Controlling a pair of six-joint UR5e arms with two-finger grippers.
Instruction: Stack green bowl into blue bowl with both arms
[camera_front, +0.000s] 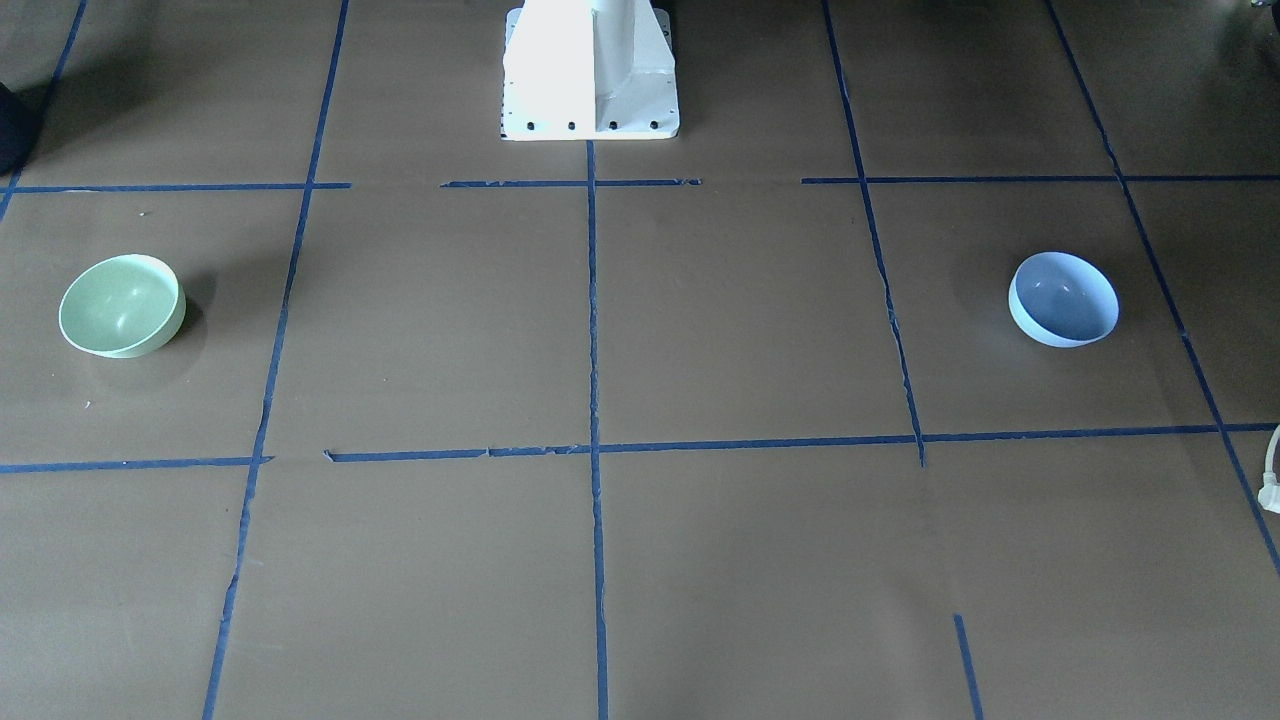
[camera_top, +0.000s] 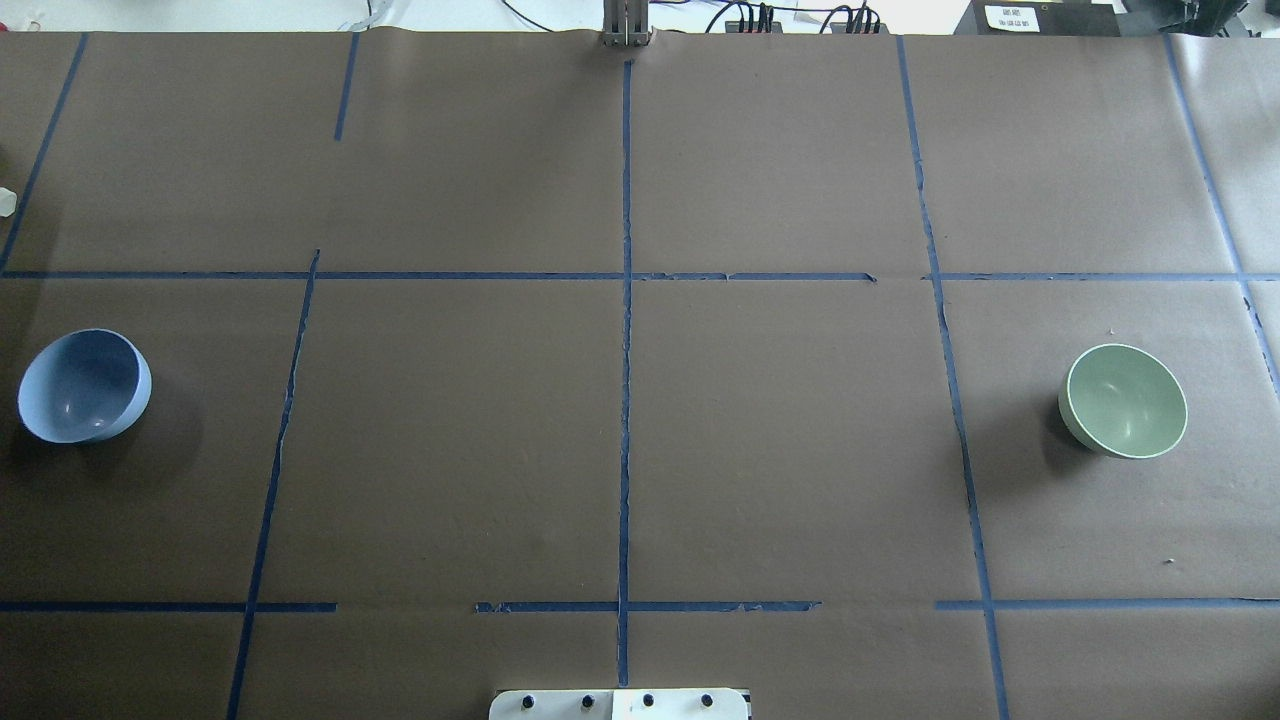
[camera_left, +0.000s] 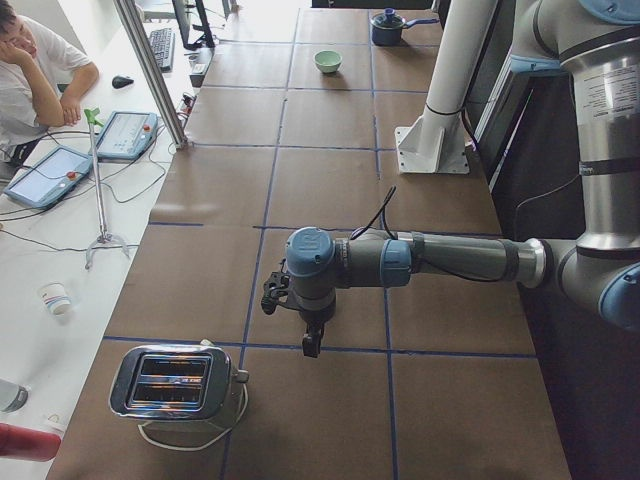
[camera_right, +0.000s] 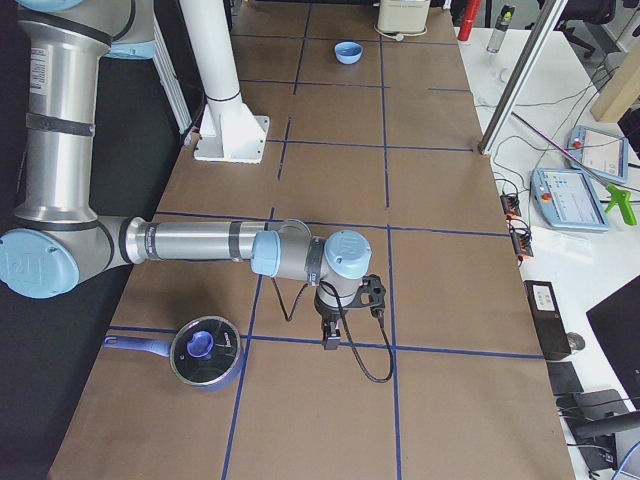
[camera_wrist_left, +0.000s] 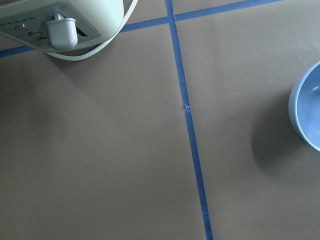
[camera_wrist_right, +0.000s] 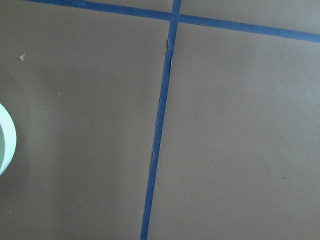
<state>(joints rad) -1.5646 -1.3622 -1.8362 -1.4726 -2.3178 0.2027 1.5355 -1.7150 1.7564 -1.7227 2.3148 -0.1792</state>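
Green bowl (camera_top: 1127, 401): upright, right end of counter (camera_top: 640, 450). Blue bowl (camera_top: 83, 386): upright, left end; likely one per arm. Left gripper (camera_left: 312, 345), right gripper (camera_right: 330, 340): above counter; spread or pressed together, cannot tell.

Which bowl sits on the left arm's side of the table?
The blue bowl, at the overhead view's left edge; the green bowl sits at the far right.

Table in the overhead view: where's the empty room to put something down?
The whole middle, between the blue bowl and the green bowl, is bare. Crowded only at the ends: toaster beyond the blue bowl, lidded pot beyond the green bowl.
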